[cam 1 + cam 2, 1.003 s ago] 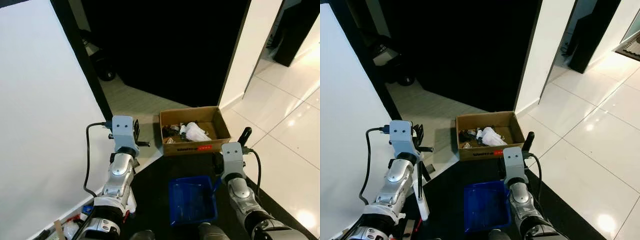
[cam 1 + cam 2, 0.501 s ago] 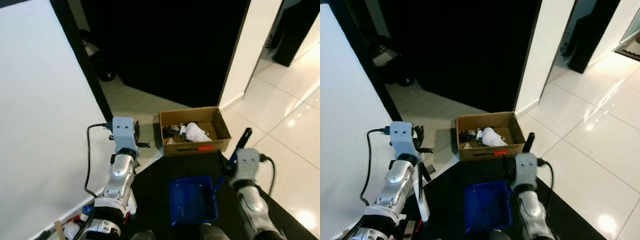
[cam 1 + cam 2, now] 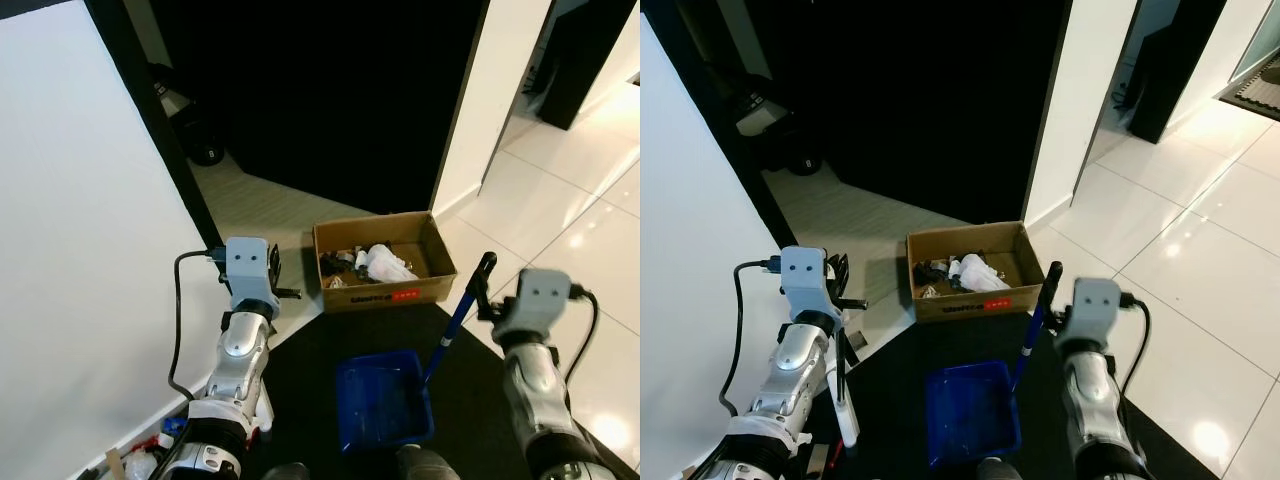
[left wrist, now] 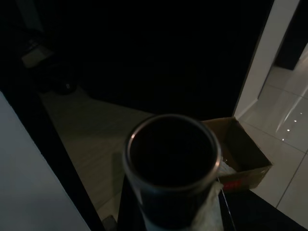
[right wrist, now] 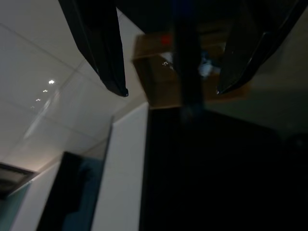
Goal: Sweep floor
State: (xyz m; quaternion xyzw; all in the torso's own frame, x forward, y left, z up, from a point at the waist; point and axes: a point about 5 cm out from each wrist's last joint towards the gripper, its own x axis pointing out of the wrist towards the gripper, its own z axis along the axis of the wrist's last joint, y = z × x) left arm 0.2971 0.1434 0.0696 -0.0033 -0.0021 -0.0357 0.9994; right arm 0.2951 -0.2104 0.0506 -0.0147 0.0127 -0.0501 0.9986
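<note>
The blue rectangular plastic dustpan [image 3: 383,402] is being seen resting on the black floor mat [image 3: 480,400], directly in front of the robot. Its long blue handle with a black grip [image 3: 462,312] is being tilted up and away toward the robot's right, ending just beside the right pincer [image 5: 171,91]. In the right wrist view the two black fingers [image 5: 98,43] are being held spread apart, with the dark handle running between them and apart from both; nothing is being pinched.

A pale upright stick with a dark tubular top [image 3: 841,375] is being seen close against the left arm, its lower part standing on the floor near the white panel. In the left wrist view a dark round tube end [image 4: 171,156] is being shown close to the lens. Whether the left pincer [image 3: 272,270] is spread or pressed together cannot be told.

Beyond the dustpan, an open brown cardboard box [image 3: 432,243] is being seen on the floor at the far edge of the mat, holding crumpled white paper [image 3: 388,265] and dark scraps. A large white panel with a black edge [image 3: 80,250] is being seen on the left. Glossy white floor tiles [image 3: 570,230] are being seen on the right, and a dark doorway [image 3: 320,90] lies behind the box.
</note>
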